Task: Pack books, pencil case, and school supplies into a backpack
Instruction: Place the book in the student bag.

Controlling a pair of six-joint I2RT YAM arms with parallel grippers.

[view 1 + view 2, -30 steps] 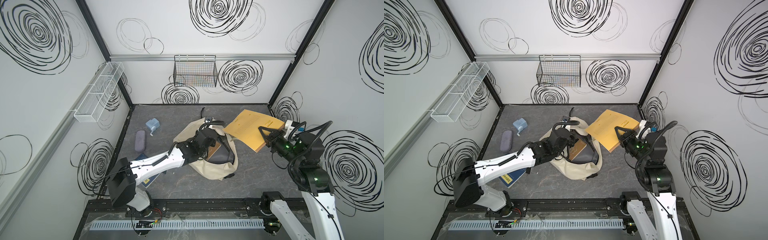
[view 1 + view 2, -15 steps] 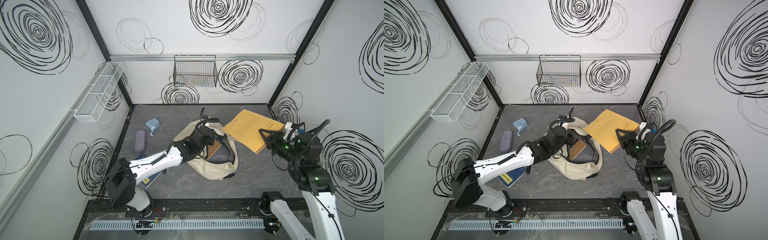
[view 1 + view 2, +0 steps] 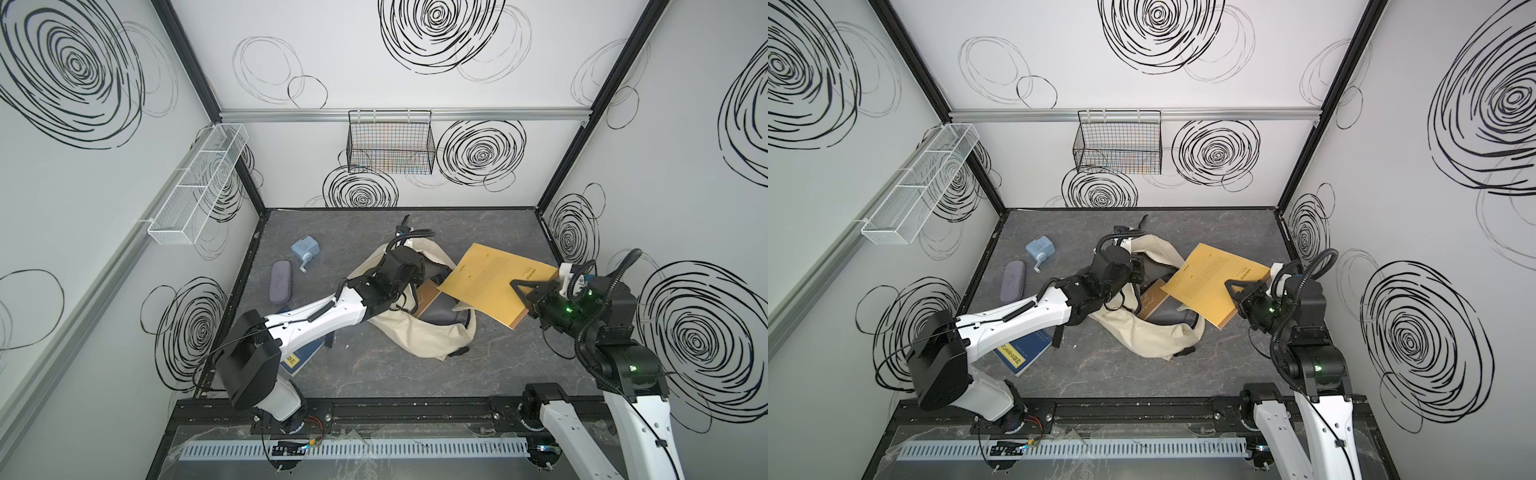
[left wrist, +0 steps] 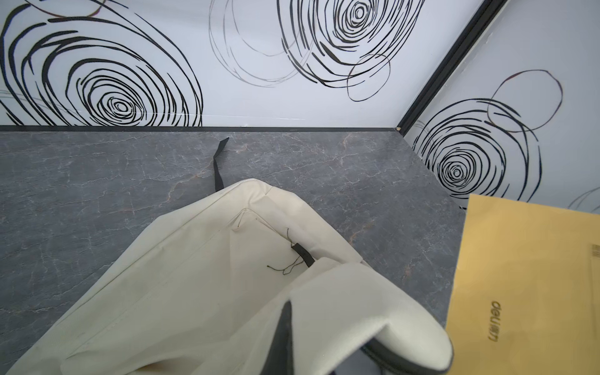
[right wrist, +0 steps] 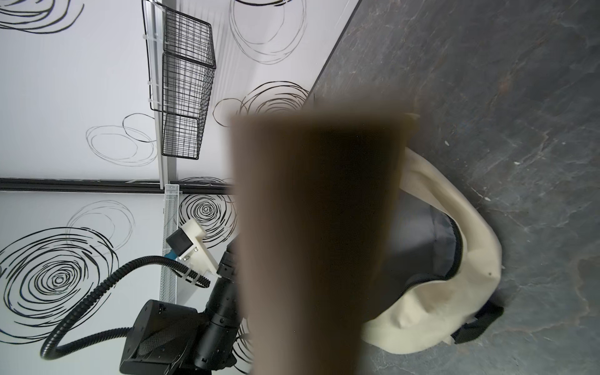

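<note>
The cream backpack point(image 3: 419, 336) lies open mid-table in both top views. My left gripper point(image 3: 415, 272) is shut on its upper flap point(image 4: 341, 308) and holds the mouth up; one dark finger point(image 4: 283, 337) shows against the fabric. My right gripper point(image 3: 521, 287) is shut on the mustard kraft book point(image 3: 482, 282), which hangs tilted over the bag's open mouth; up close it is a brown blur point(image 5: 311, 227). The navy book point(image 3: 1021, 351) lies flat under my left arm. The purple pencil case point(image 3: 281, 282) and the light blue sharpener point(image 3: 305, 249) sit at the left.
A brown flat item with script lettering point(image 3: 1152, 301) lies inside the backpack's dark lining. A black strap point(image 4: 217, 165) trails toward the back wall. A black wire basket point(image 3: 390, 145) and a white mesh shelf point(image 3: 195, 187) hang on the walls.
My right gripper has lowered the kraft book, so its corner now hangs over the backpack's opening. My left gripper has shifted slightly toward the back with the flap.
</note>
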